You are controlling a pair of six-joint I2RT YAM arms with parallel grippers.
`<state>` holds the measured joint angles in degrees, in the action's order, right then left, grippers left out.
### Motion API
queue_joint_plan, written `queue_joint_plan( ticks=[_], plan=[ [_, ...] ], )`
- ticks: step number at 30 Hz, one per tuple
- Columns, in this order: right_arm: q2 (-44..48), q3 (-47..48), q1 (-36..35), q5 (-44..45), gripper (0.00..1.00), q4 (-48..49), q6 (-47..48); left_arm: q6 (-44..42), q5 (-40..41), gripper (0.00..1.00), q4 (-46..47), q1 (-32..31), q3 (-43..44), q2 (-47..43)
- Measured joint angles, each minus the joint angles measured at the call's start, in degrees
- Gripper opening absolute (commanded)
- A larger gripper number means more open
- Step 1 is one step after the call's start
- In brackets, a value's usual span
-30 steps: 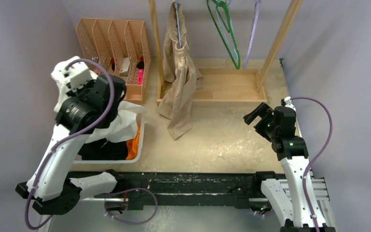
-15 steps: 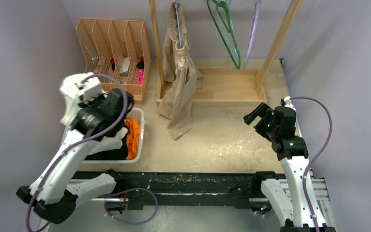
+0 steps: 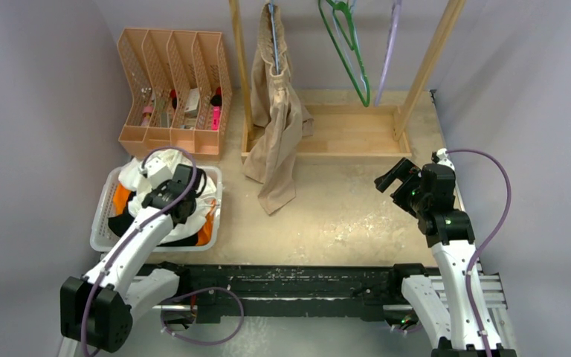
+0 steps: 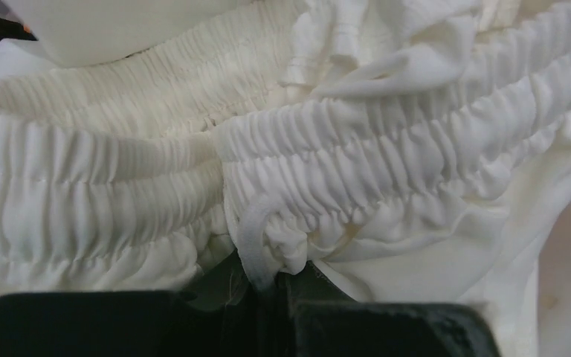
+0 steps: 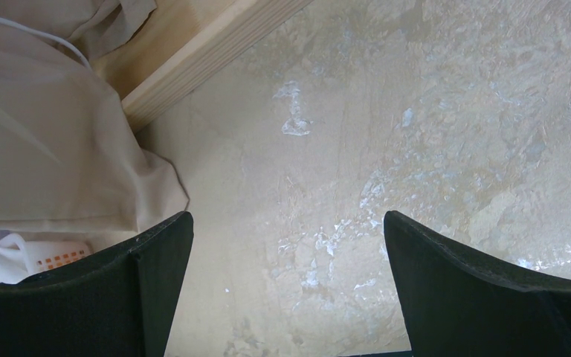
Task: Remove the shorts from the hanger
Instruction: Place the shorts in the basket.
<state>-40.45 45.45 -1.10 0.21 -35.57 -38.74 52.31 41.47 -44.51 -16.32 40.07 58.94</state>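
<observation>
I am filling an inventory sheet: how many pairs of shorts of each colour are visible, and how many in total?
Beige shorts: 1
White shorts: 1
Orange shorts: 1
Black shorts: 1
Total: 4

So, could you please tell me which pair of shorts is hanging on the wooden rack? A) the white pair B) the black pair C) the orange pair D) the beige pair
D: the beige shorts hang from the blue hanger on the wooden rack, their legs trailing down onto the table.
</observation>
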Motion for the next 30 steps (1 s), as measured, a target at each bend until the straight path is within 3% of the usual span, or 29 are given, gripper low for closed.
queue_joint_plan(
  ticks=[5, 8, 10, 14, 24, 30],
  plan=[
    [-0.07, 0.0, 0.0, 0.0, 0.99, 0.0, 0.09, 5.6, -1.46, 0.01, 0.04, 3.13, 0.09, -5.55],
    [-0.07, 0.0, 0.0, 0.0, 0.99, 0.0, 0.2, 6.95, -1.95, 0.22, -1.49, 6.64, 1.44, -7.19],
    [-0.04, 0.0, 0.0, -0.02, 0.99, 0.0, 0.2, 6.97, -1.81, 0.43, -2.86, 7.89, 2.99, -7.65],
    [-0.04, 0.0, 0.0, -0.39, 0.99, 0.0, 0.22, 5.6, -0.96, 0.6, -6.16, 8.44, 8.55, -7.96],
    [-0.02, 0.0, 0.0, -0.96, 0.99, 0.0, 0.2, 0.11, 2.23, 0.74, -11.63, 8.46, 29.03, -9.84],
    [-0.04, 0.0, 0.0, -1.05, 0.99, 0.0, 0.22, -4.28, -3.43, 0.74, -10.69, 8.66, 34.73, -9.7]
  ],
)
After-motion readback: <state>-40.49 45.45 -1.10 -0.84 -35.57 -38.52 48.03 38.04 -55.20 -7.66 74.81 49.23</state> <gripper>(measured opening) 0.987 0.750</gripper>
